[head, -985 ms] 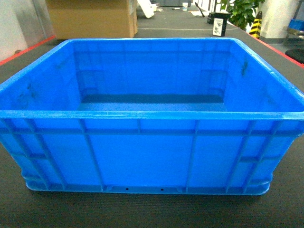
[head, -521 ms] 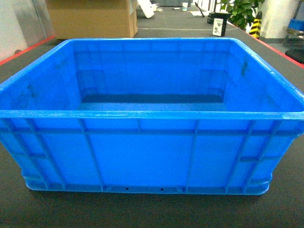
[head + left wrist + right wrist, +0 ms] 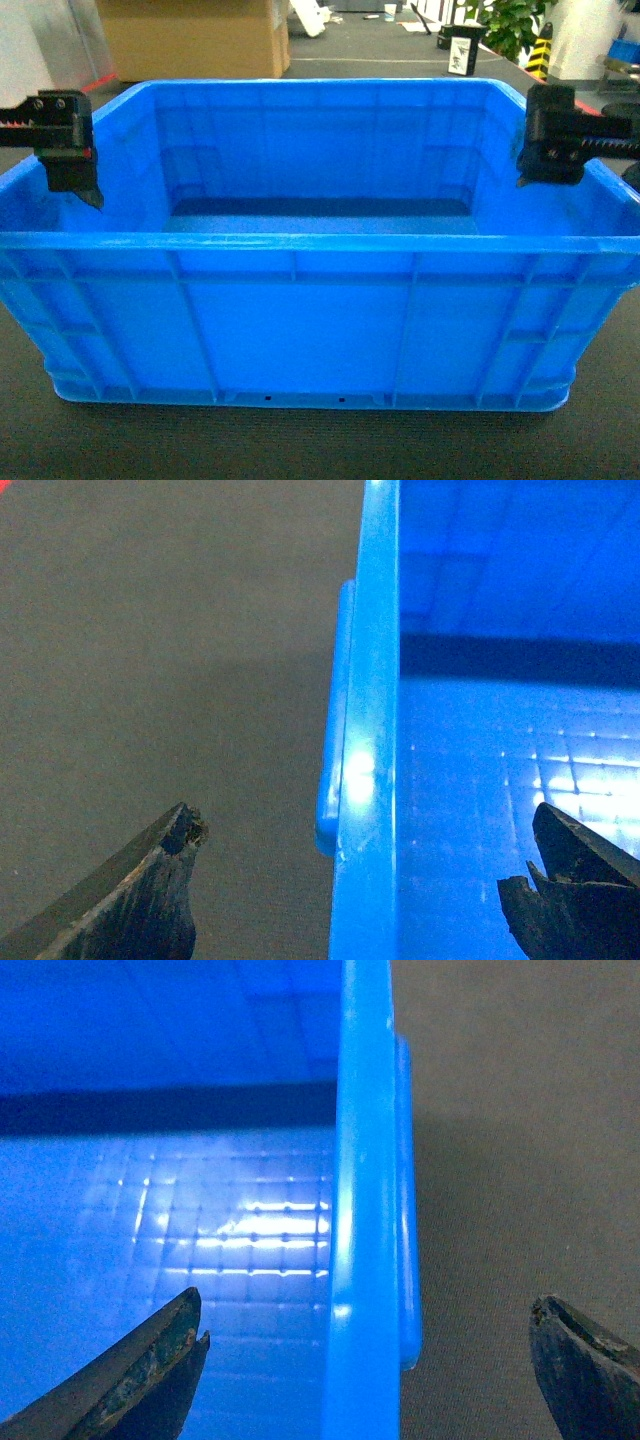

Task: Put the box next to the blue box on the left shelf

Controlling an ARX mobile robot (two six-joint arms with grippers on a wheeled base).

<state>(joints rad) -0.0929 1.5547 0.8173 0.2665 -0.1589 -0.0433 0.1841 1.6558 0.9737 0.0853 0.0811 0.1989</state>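
The large open-top bright blue plastic crate [image 3: 320, 300] sits on the dark tabletop. The left gripper [image 3: 360, 880] and right gripper [image 3: 365, 1360] hang spread astride its 2 side rims, apparently not touching. Next: descend and clamp evenly.

No words, numbers or brand names can be read on anything here; the far things are too blurry.
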